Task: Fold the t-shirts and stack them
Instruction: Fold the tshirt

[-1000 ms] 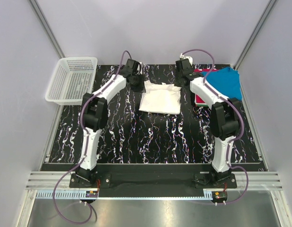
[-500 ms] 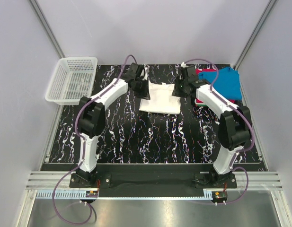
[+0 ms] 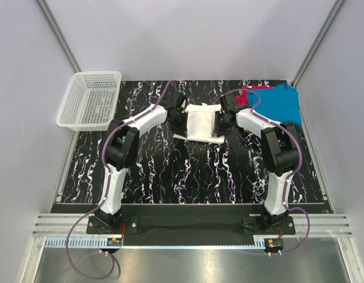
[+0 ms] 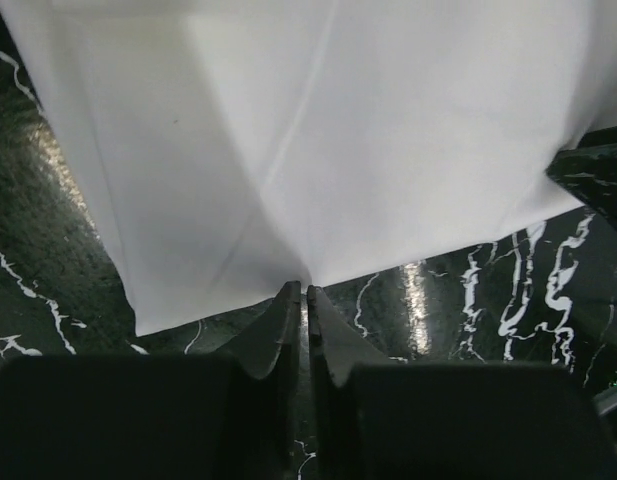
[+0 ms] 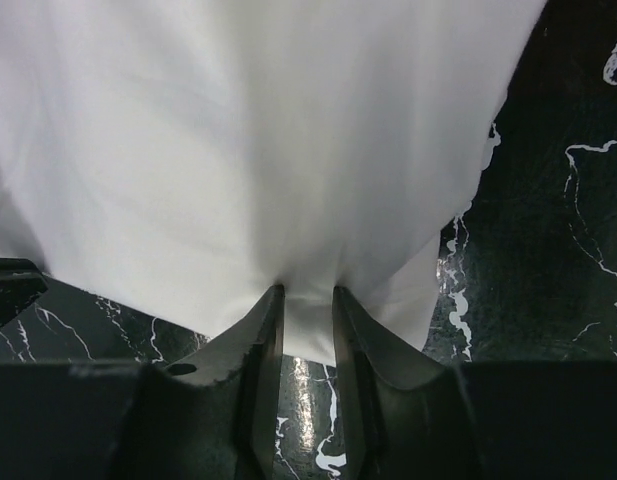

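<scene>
The white t-shirt (image 3: 200, 122) lies partly folded on the black marbled table, its far half still flat in place. My left gripper (image 3: 183, 119) is shut at its near edge, left of the middle; in the left wrist view the cloth (image 4: 318, 140) runs into the tips (image 4: 306, 292). My right gripper (image 3: 220, 119) is partly open, closing over its near right part, with cloth (image 5: 268, 150) beneath the fingers (image 5: 306, 298). A blue t-shirt (image 3: 281, 102) lies on a red one (image 3: 248, 91) at the far right.
A white mesh basket (image 3: 91, 99) stands at the far left, partly off the table. Grey walls and metal posts close in the back and sides. The table's (image 3: 187, 177) near half lies between the arm bases.
Both grippers have come nearer and inward without the white shirt, which keeps its place and size. The blue and red shirts have not moved.
</scene>
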### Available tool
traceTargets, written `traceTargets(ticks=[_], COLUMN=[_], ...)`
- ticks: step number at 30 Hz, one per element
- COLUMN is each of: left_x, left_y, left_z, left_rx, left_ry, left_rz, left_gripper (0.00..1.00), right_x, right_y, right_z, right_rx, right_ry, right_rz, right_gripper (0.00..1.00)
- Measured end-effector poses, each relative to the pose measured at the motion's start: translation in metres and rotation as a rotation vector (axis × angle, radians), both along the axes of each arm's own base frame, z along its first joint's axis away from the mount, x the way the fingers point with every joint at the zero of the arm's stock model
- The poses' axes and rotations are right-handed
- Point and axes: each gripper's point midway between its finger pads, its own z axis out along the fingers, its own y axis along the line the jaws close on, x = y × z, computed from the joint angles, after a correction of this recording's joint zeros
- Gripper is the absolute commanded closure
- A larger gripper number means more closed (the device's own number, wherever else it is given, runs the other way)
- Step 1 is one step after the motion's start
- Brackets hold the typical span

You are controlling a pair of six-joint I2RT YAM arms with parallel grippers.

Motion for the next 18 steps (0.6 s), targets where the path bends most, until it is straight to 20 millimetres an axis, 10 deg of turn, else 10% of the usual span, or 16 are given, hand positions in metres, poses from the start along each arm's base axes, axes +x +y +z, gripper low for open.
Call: traceTargets(ticks=[4,7,18], left_x=[-0.005,-0.007,-0.024], left_y=[0.008,0.010,0.009], left_z=[-0.016,-0.026,-0.033], left_rx=[0.042,0.057,0.072], left_ry=[0.025,0.043,0.054], left_rz=[0.009,0.009,-0.011], left_gripper=[1.00,1.00,1.00], right_x=[-0.003,-0.002,-0.007], right_y=[-0.001,-0.002,-0.001], right_z=[-0.011,-0.013,-0.016], right_rx=[-0.009,-0.018,-0.026], right_ry=[0.029,0.045,0.086], right_rz=[-0.007,-0.009,-0.024], right_gripper=[0.73,1.00,1.00])
